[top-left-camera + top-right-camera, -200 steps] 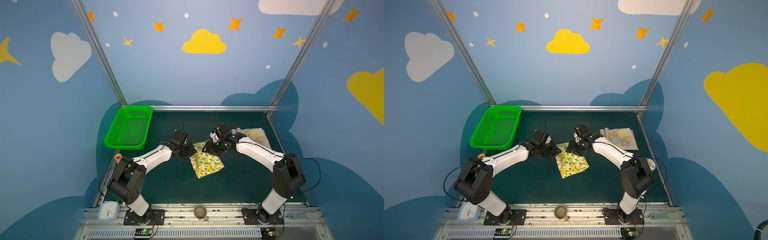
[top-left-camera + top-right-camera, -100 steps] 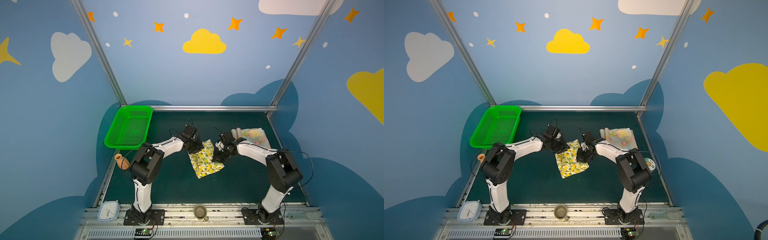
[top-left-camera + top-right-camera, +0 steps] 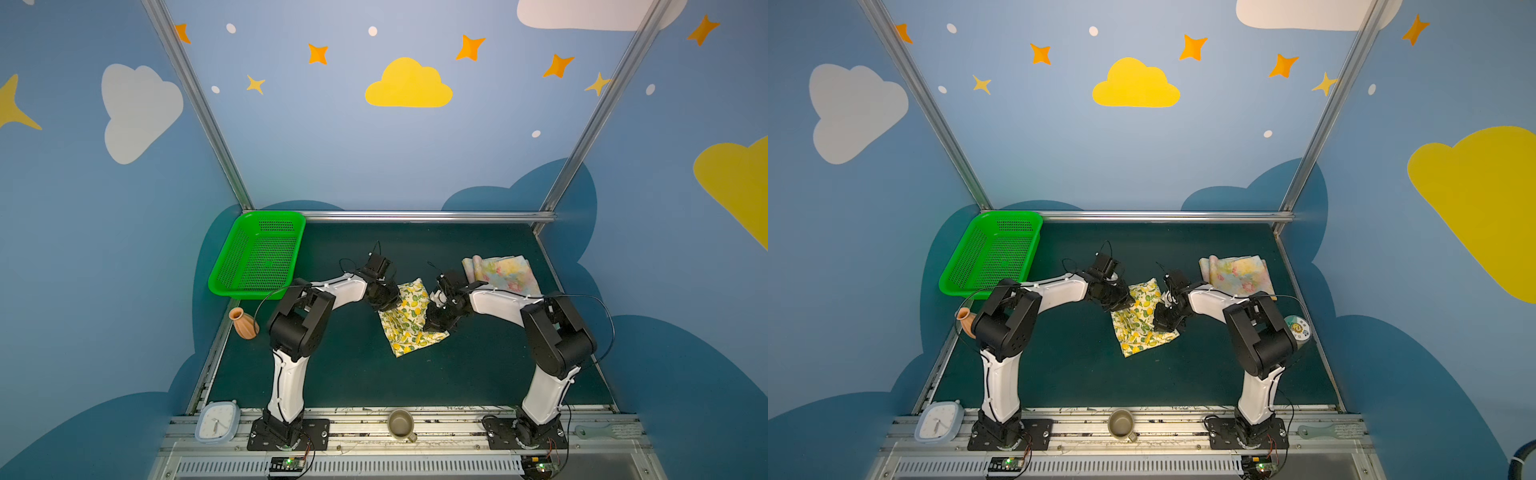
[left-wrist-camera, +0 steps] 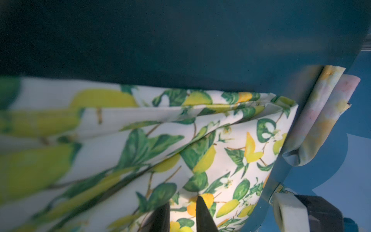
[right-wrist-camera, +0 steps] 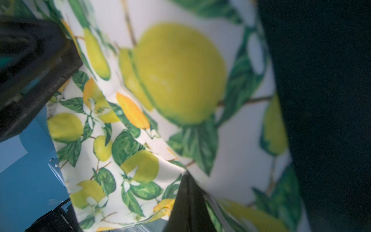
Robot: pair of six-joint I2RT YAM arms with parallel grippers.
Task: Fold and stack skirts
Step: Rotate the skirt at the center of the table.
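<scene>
Barely in view: left pincer, right pincer; both on lemon skirt

A robot lab booth: cloud-painted blue walls, aluminium frame, bolted arms.

The lemon skirt lies in the middle of the table, left gripper at its left edge, right gripper at its right. The flower skirt lies behind it to the right; the basket sits back left.

White arms, black joints
</scene>
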